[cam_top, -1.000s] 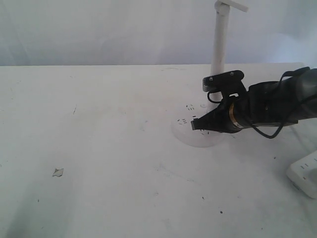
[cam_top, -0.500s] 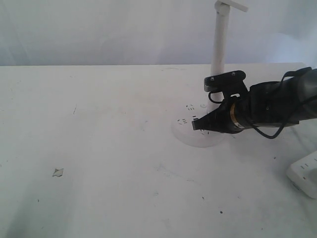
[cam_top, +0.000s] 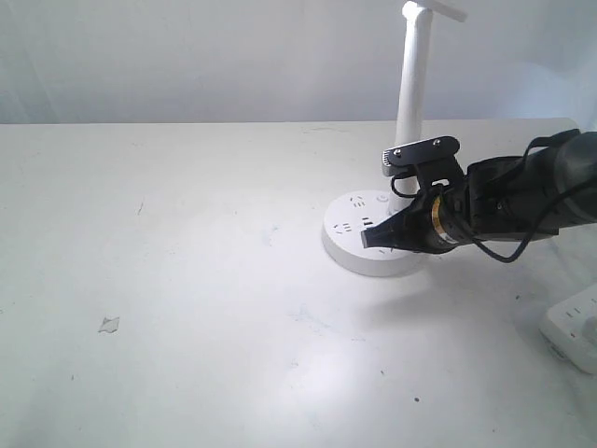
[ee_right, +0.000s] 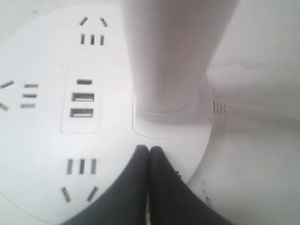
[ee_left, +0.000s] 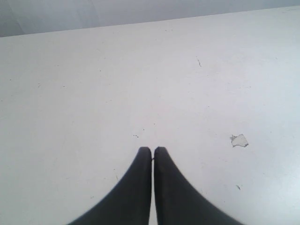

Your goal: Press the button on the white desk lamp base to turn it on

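While my right fingers (ee_right: 137, 187), clenched together, rest on the white desk lamp base (ee_right: 37, 140) just beside its pole (ee_right: 173, 56), my left fingers (ee_left: 138, 187) hang clenched above the table (ee_left: 93, 93)

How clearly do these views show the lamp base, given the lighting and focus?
Exterior view: the white desk lamp base reads low-contrast against the white table, separated by its shaded rim. Right wrist view: sockets and USB slots sharp, the right gripper blurred up close. Left wrist view: no base, only the soft-focus left gripper.
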`<state>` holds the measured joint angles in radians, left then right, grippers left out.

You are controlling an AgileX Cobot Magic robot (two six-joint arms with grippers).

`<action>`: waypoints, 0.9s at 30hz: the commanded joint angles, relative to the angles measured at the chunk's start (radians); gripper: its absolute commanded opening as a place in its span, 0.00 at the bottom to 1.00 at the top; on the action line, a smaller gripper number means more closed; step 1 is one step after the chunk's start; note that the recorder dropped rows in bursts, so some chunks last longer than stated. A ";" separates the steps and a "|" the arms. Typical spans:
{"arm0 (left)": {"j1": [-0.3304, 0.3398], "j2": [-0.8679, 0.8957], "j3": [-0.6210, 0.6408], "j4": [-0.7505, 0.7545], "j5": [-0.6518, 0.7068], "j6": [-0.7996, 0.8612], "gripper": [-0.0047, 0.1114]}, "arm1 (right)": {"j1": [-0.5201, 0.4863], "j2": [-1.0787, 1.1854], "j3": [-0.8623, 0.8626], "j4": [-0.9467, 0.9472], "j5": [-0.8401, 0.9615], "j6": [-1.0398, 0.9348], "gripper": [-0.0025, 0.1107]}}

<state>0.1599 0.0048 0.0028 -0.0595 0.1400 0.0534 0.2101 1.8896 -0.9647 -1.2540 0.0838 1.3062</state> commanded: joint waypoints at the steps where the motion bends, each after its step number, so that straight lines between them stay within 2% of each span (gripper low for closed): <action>1: 0.000 -0.005 -0.003 -0.008 -0.006 -0.002 0.05 | -0.001 0.026 0.012 0.006 0.028 -0.001 0.02; 6: 0.000 -0.005 -0.003 -0.008 -0.006 -0.002 0.05 | -0.001 -0.012 0.012 -0.002 0.027 -0.005 0.02; 12: 0.000 -0.005 -0.003 -0.008 -0.006 -0.002 0.05 | -0.001 -0.182 0.019 -0.002 -0.006 -0.005 0.02; 17: 0.000 -0.005 -0.003 -0.008 -0.006 -0.002 0.05 | -0.001 -0.326 0.081 -0.002 -0.022 -0.005 0.02; 27: 0.000 -0.005 -0.003 -0.008 -0.006 -0.002 0.05 | -0.001 -0.464 0.233 0.001 -0.052 -0.001 0.02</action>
<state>0.1599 0.0048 0.0028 -0.0595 0.1400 0.0534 0.2101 1.4637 -0.7767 -1.2541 0.0460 1.3062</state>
